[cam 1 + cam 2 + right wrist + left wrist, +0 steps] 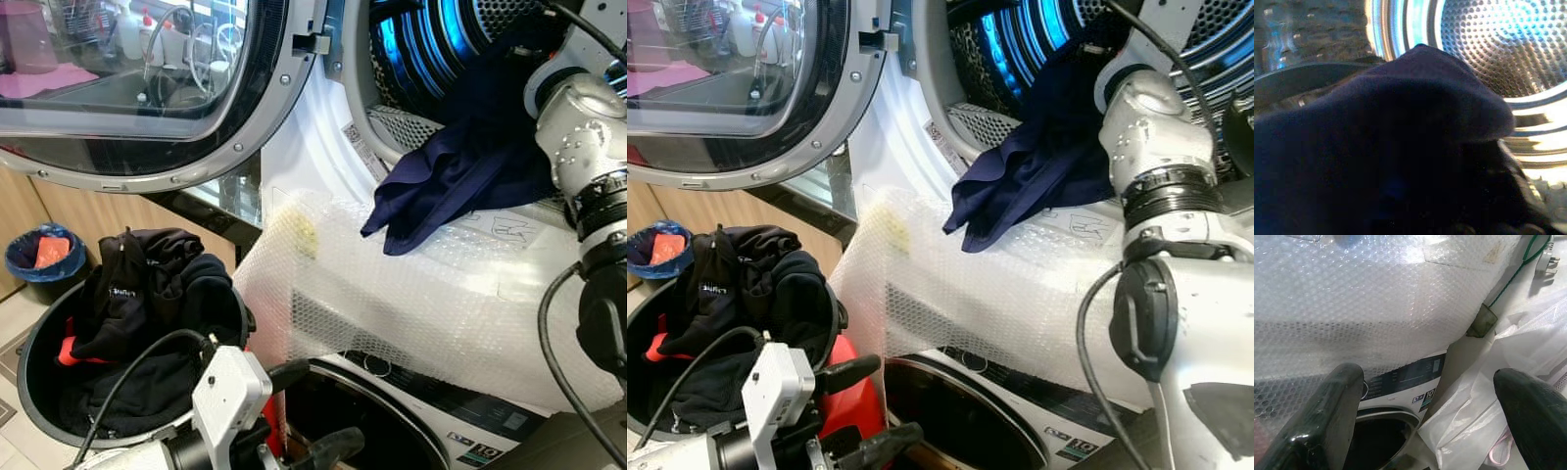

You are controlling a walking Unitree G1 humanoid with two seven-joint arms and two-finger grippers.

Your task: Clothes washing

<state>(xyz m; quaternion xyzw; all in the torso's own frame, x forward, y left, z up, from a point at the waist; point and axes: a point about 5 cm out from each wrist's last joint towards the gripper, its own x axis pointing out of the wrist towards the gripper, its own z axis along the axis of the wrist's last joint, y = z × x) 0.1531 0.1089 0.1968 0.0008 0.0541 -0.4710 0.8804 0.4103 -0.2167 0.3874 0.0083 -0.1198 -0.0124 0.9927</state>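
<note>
right end effector (1459,205) seemingly under navy garment (460,176)

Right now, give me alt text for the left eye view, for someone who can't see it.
A dark navy cloth garment hangs out of an open blue-lit steel drum, beside the robot's silver right arm. Below left, a round black basket holds black clothes; clear bubble wrap covers the machine's front.

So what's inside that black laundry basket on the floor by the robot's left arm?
The black basket holds a heap of black clothes, one with a small white logo, and something red peeking out at the side. Whatever lies beneath the heap is covered.
</note>
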